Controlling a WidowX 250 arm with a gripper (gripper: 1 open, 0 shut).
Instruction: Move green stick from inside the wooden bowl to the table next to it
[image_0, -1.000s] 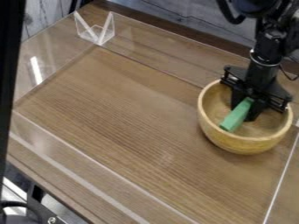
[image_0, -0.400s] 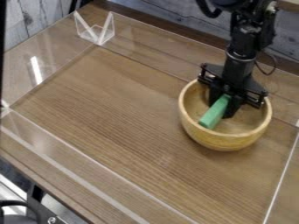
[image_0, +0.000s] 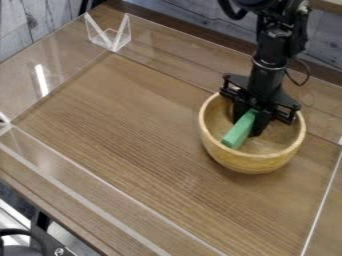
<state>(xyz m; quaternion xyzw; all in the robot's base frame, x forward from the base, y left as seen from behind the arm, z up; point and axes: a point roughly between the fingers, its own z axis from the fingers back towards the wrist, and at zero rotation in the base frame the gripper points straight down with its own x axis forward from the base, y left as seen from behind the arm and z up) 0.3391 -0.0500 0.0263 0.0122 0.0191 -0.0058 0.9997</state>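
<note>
Gripper (image_0: 249, 113) with fingers closed on the green stick (image_0: 241, 130) inside the wooden bowl (image_0: 251, 162), near the table's (image_0: 127, 125) right edge; lifting too low could catch the rim and drag the bowl along.

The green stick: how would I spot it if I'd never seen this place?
On the brown wood-grain table, find the round light tan wooden bowl toward the right. At its inside, below the black claw, leans a short, flat, bright green stick. It's the only green thing there.
</note>
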